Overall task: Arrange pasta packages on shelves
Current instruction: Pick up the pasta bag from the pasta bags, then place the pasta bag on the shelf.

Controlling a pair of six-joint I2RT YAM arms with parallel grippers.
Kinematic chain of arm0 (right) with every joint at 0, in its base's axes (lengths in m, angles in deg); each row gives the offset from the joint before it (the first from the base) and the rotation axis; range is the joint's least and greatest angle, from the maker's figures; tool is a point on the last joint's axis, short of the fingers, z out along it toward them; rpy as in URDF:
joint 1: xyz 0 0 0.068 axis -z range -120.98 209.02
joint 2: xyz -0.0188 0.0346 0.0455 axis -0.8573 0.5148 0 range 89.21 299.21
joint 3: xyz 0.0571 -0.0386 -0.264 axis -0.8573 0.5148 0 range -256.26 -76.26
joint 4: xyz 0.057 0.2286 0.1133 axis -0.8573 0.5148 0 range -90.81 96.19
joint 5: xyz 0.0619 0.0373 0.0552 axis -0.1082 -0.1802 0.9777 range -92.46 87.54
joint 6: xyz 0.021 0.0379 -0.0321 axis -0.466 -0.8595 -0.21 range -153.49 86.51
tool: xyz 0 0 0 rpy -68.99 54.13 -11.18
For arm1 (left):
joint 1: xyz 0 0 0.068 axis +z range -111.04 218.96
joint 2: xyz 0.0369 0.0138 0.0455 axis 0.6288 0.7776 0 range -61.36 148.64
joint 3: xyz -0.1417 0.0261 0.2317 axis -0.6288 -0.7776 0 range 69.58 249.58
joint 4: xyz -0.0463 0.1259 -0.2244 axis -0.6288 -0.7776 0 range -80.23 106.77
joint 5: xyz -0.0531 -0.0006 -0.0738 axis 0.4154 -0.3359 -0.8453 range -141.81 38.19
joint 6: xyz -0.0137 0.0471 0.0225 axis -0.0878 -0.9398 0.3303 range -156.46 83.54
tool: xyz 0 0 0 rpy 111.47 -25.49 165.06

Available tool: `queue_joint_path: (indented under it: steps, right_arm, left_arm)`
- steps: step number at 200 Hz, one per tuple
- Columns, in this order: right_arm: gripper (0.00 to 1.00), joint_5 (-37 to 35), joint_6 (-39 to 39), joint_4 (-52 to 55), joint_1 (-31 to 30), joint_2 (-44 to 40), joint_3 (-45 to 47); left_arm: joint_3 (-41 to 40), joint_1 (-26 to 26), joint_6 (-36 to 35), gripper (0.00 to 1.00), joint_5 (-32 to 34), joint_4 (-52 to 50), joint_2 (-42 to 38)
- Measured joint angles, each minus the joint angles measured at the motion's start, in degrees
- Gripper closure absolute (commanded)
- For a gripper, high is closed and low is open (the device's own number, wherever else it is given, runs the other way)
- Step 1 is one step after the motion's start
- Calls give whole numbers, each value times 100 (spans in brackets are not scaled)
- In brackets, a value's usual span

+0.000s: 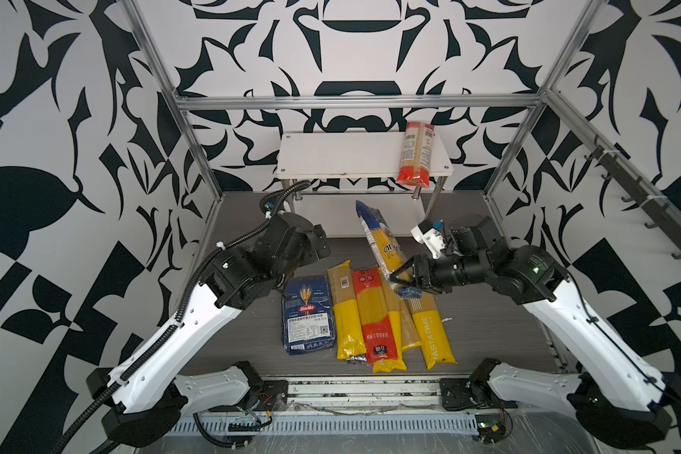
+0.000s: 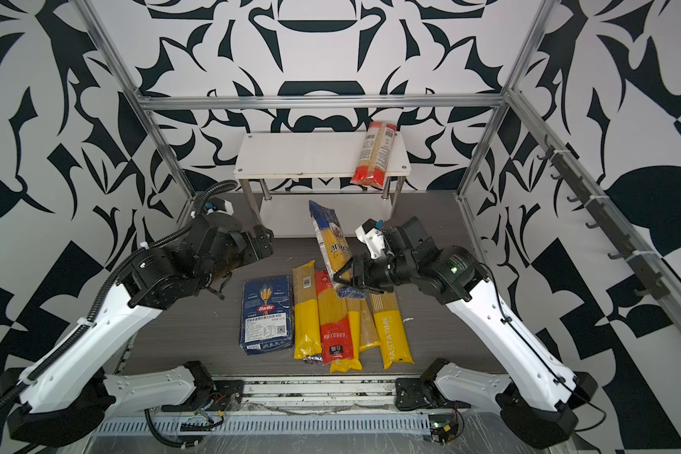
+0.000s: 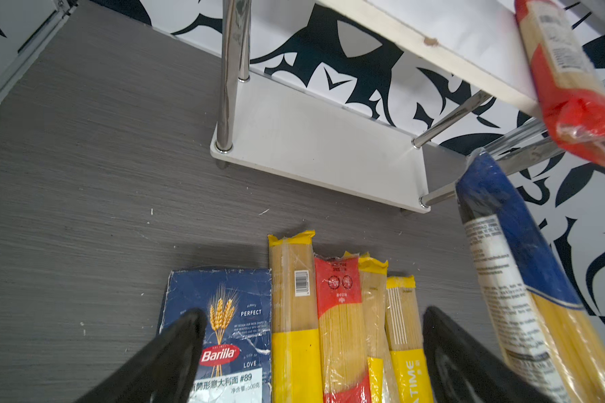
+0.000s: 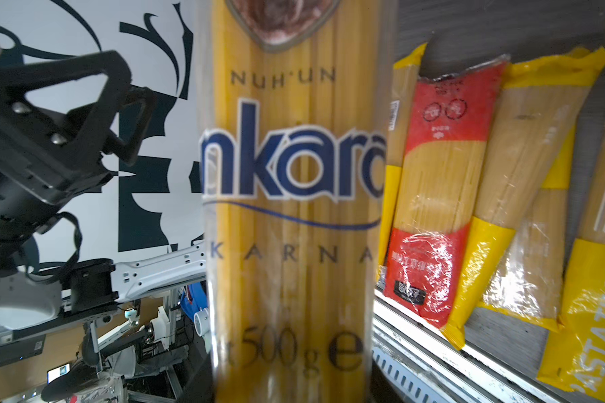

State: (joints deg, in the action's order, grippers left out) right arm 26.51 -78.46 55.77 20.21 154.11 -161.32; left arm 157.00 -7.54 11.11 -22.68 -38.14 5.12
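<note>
We are working over the dark grey wood-grain table [image 1: 484, 326]. At its far edge the shelves [image 1: 339, 157] [image 2: 303, 157] are standing against the patterned wall: two white boards on chrome posts, the lower board [image 3: 315, 139] sitting just off the tabletop.

In front of us a row of packs is lying flat, side by side and lengthwise toward the shelves. Going from our left, the wide blue Barilla pack [image 1: 307, 314] [image 2: 267, 314] [image 3: 231, 321] is touching a yellow bag [image 1: 345, 314] [image 3: 292, 296]. A red-and-clear bag [image 1: 372, 314] [image 4: 430, 192] is lying partly on other yellow bags, and the PASTATIME bag [image 1: 431, 330] [image 2: 392, 330] is slanting outward at our right.

We are holding the blue-and-yellow spaghetti bag [image 1: 382, 239] [image 2: 331, 239] [image 4: 294, 209] tilted in the air. Its blue upper end is pointing toward the middle of the shelves. Its lower end is hanging over the far ends of the row, clear of them.

A red bag [image 1: 415, 153] [image 2: 374, 155] [image 3: 570, 94] is lying on the right end of the top board, its red near end overhanging the front edge.

Our right gripper [image 1: 398, 282] [image 2: 341, 281] is clamping the lower end of the blue-and-yellow spaghetti bag, jaws drawn in against both sides of it. Our left gripper [image 3: 313, 315] is hovering above the far end of the Barilla pack and its neighbours, jaws spread wide, gripping nothing.
</note>
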Motion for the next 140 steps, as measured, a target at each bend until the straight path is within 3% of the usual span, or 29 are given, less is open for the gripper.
queue_joint_path:
  steps: [75,140]
  right_arm:
    - [100,-50,369,50,9,1069,-1460]
    - [100,-282,970,378,339,2660,-3816]
  left_arm:
    - [839,1121,-807,1,-1071,238,892]
    - [1471,1919,-1576,1,-1928,352,1438]
